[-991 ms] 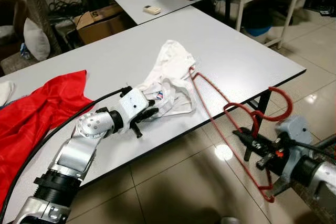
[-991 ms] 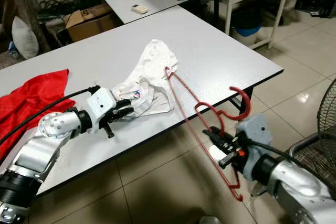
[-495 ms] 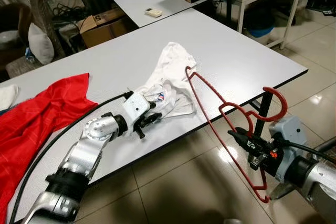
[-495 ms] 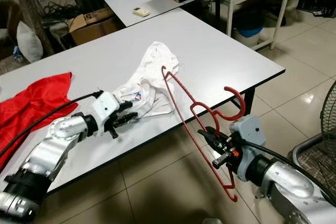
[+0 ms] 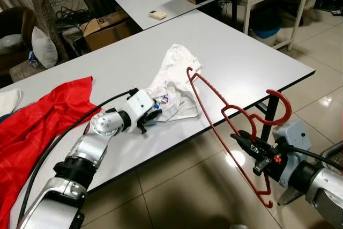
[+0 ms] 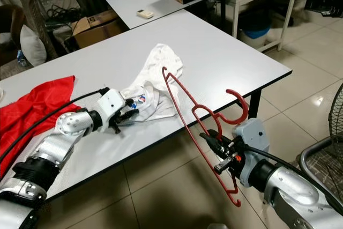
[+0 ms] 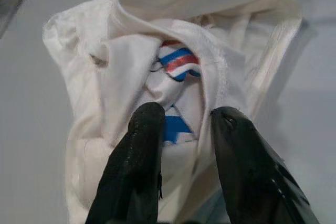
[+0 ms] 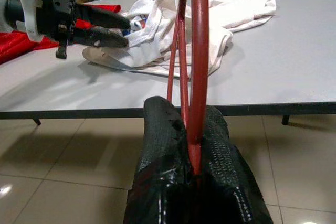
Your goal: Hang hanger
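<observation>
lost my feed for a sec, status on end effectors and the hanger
Left end effector open on the white garment. Right end effector shut on the red hanger, held off the table's edge. Nothing between them.

No legible text, labels or numbers anywhere

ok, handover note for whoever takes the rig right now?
Right gripper: shut on the red hanger, held beyond the table edge, over the floor.
Left gripper: open, fingers either side of a fold of the white shirt, which lies crumpled on the table.
Done: hanger picked up, left at the shirt.
Left: grip the shirt, get the hanger into it.
</observation>
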`<state>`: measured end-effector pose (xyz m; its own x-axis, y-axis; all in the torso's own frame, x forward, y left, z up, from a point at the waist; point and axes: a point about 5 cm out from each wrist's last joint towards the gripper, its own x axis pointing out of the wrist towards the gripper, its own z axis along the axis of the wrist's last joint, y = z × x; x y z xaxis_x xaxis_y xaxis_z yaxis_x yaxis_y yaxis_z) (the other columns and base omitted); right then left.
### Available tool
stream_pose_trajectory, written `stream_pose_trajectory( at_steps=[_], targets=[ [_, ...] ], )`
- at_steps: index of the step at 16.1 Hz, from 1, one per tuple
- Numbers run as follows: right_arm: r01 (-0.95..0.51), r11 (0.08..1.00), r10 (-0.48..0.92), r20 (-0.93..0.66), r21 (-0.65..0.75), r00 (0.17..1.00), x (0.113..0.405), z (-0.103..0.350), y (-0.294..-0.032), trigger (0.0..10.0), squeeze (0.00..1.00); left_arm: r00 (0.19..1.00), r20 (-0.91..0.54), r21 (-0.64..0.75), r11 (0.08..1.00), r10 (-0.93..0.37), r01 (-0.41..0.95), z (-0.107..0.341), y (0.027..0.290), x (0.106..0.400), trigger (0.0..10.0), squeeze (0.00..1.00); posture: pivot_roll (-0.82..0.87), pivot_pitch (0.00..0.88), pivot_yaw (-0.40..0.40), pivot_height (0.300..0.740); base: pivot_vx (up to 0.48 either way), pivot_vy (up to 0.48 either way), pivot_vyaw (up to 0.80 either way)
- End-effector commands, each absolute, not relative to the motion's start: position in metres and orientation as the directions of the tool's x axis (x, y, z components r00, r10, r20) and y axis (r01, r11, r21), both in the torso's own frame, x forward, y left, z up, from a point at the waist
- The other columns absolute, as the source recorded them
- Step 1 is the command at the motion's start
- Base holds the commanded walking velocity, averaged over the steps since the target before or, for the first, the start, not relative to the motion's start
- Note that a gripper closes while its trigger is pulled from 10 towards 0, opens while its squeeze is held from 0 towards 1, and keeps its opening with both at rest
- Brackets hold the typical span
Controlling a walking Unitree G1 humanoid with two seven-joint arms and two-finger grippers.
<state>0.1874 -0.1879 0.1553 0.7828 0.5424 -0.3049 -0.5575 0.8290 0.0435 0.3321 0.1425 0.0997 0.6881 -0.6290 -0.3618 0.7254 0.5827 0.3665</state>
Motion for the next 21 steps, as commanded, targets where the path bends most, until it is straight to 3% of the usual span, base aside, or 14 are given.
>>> stream_pose_trajectory(
  at_steps=[1, 2, 3, 11, 13, 16, 18, 20, 21],
  targets=[
    [-0.567, 0.823, 0.552, -0.302, 0.045, 0.777, 0.186, 0.156, -0.183, 10.0, 0.0, 0.681, -0.381, 0.373, 0.57, -0.625, 0.732, 0.099, 0.147, 0.333, 5.8, 0.0, -0.19, 0.0, 0.244, 0.74, 0.0, 0.0, 0.0],
    [-0.566, 0.823, 0.551, -0.303, 0.043, 0.778, 0.186, 0.156, -0.184, 10.0, 0.0, 0.677, -0.384, 0.373, 0.566, -0.627, 0.735, 0.097, 0.146, 0.333, 4.1, 0.0, -0.19, 0.0, 0.244, 0.74, 0.0, 0.0, 0.0],
    [-0.566, 0.824, 0.55, -0.303, 0.041, 0.778, 0.186, 0.156, -0.184, 10.0, 0.0, 0.66, -0.39, 0.365, 0.551, -0.642, 0.751, 0.095, 0.144, 0.332, 0.0, 0.0, -0.19, 0.0, 0.244, 0.74, 0.0, 0.0, 0.0],
    [-0.569, 0.821, 0.552, -0.304, 0.036, 0.777, 0.188, 0.156, -0.184, 10.0, 0.0, 0.646, -0.416, 0.386, 0.519, -0.64, 0.763, 0.088, 0.14, 0.335, 0.0, 0.0, -0.19, 0.0, 0.238, 0.74, 0.0, 0.0, 0.0],
    [-0.571, 0.82, 0.554, -0.302, 0.036, 0.776, 0.188, 0.157, -0.184, 10.0, 0.0, 0.68, -0.396, 0.411, 0.544, -0.617, 0.732, 0.093, 0.142, 0.341, 0.0, 0.0, -0.19, 0.0, 0.246, 0.74, 0.0, 0.0, 0.0],
    [-0.6, 0.799, 0.586, -0.276, 0.041, 0.762, 0.182, 0.161, -0.183, 10.0, 0.0, 0.805, -0.321, 0.54, 0.602, -0.498, 0.588, 0.119, 0.161, 0.357, 0.0, 0.0, -0.19, 0.0, 0.257, 0.74, 0.0, 0.0, 0.0],
    [-0.634, 0.771, 0.624, -0.28, 0.063, 0.73, 0.175, 0.161, -0.181, 10.0, 0.0, 0.825, -0.297, 0.612, 0.567, -0.482, 0.551, 0.132, 0.167, 0.361, 0.0, 0.0, -0.18, 0.0, 0.251, 0.74, 0.0, 0.0, 0.0],
    [-0.647, 0.753, 0.642, -0.353, 0.12, 0.681, 0.173, 0.146, -0.177, 10.0, 0.0, 0.839, -0.292, 0.76, 0.422, -0.459, 0.495, 0.157, 0.176, 0.362, 0.0, 0.0, -0.15, 0.0, 0.224, 0.74, 0.0, 0.0, 0.0],
    [-0.643, 0.755, 0.638, -0.368, 0.128, 0.676, 0.175, 0.143, -0.176, 10.0, 0.0, 0.842, -0.29, 0.777, 0.401, -0.456, 0.485, 0.16, 0.177, 0.362, 0.0, 0.0, -0.15, 0.0, 0.216, 0.74, 0.0, 0.0, 0.0]
  ],
)
